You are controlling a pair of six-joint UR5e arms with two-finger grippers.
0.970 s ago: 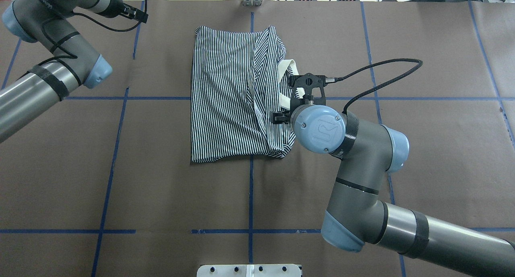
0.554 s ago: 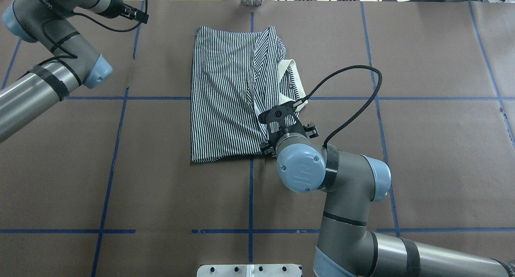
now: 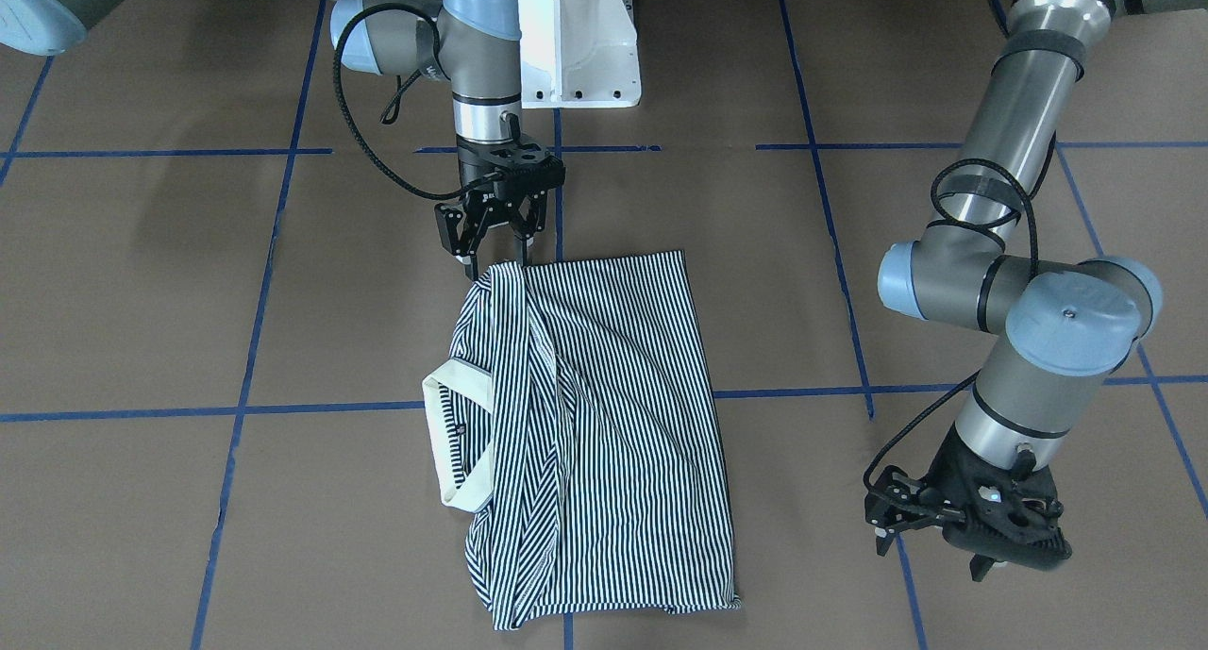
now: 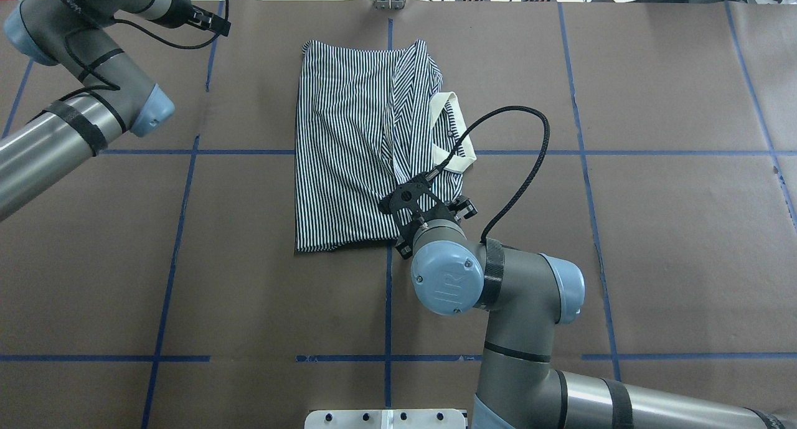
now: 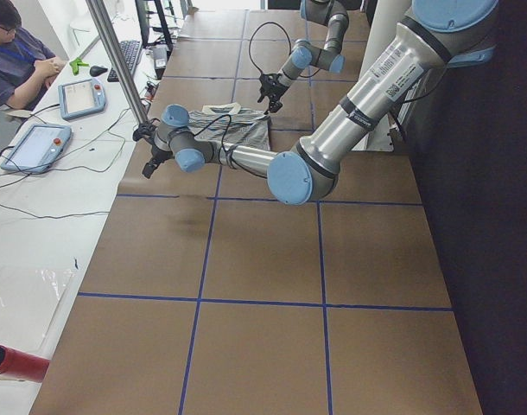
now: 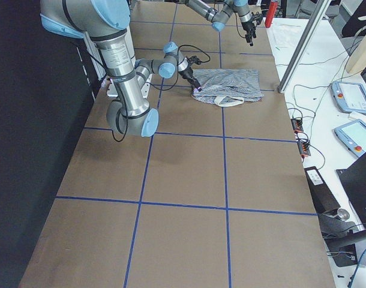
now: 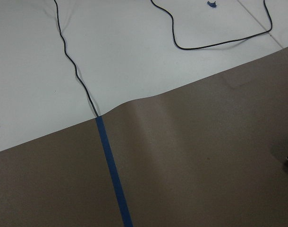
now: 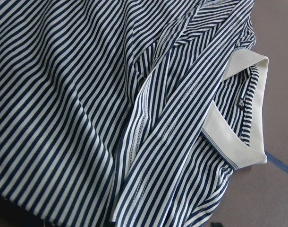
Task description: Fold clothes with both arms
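Brown-papered table, blue tape grid. Right gripper: fingers spread, tips at near right corner of striped polo shirt. Shirt lies folded lengthwise mid-table, cream collar poking out rightward. Left gripper: fingers spread, holding nothing, by far left edge, well apart from shirt.

We look down from near and far sides, both views sharing the navy-and-white striped polo shirt; our right wrist camera sits close above it.

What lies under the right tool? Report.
A corner of the striped shirt lies beneath the open right tool, on brown paper. The wrist hides it from overhead; contact unclear.
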